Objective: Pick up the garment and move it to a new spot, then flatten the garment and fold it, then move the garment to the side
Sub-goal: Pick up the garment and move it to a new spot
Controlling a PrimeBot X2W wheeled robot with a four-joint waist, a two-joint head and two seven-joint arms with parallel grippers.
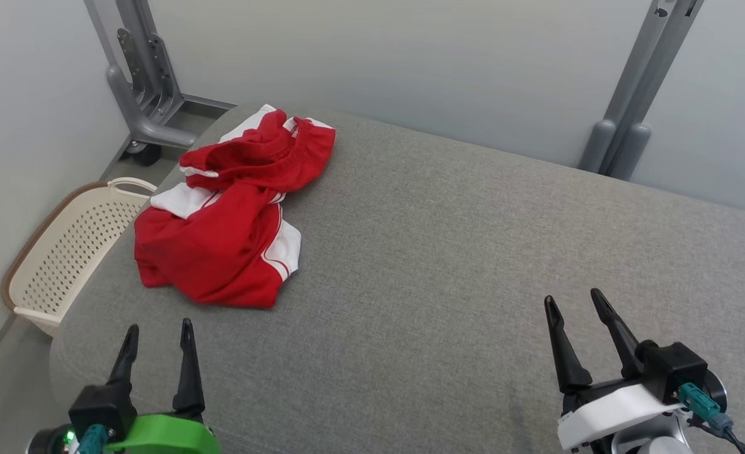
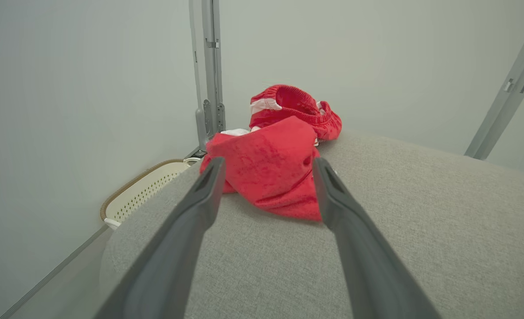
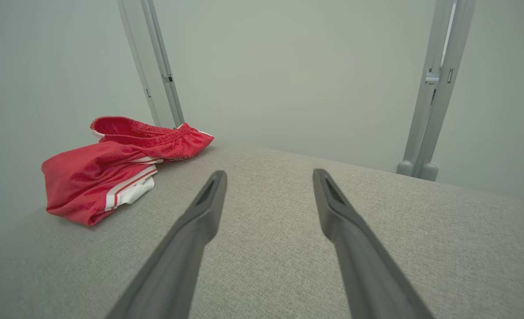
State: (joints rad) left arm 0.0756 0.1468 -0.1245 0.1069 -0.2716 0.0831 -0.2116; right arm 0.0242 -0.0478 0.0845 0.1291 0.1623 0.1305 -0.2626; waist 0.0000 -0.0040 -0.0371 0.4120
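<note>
The garment [image 1: 227, 214] is a pair of red shorts with white side stripes, lying crumpled at the far left of the grey padded surface [image 1: 473, 252]. My left gripper [image 1: 160, 335] stands open at the lower left, short of the garment's near edge and apart from it. In the left wrist view the garment [image 2: 275, 164] lies straight ahead beyond the open left gripper [image 2: 266, 170]. My right gripper [image 1: 573, 306] is open at the lower right, far from the cloth. In the right wrist view the garment [image 3: 115, 173] lies to the left of the open right gripper [image 3: 268, 179].
A cream perforated basket [image 1: 70, 252] stands on the floor off the surface's left edge. Grey metal posts rise behind the surface at the back left [image 1: 145, 75] and back right [image 1: 637, 94]. Pale walls close the space behind and to the left.
</note>
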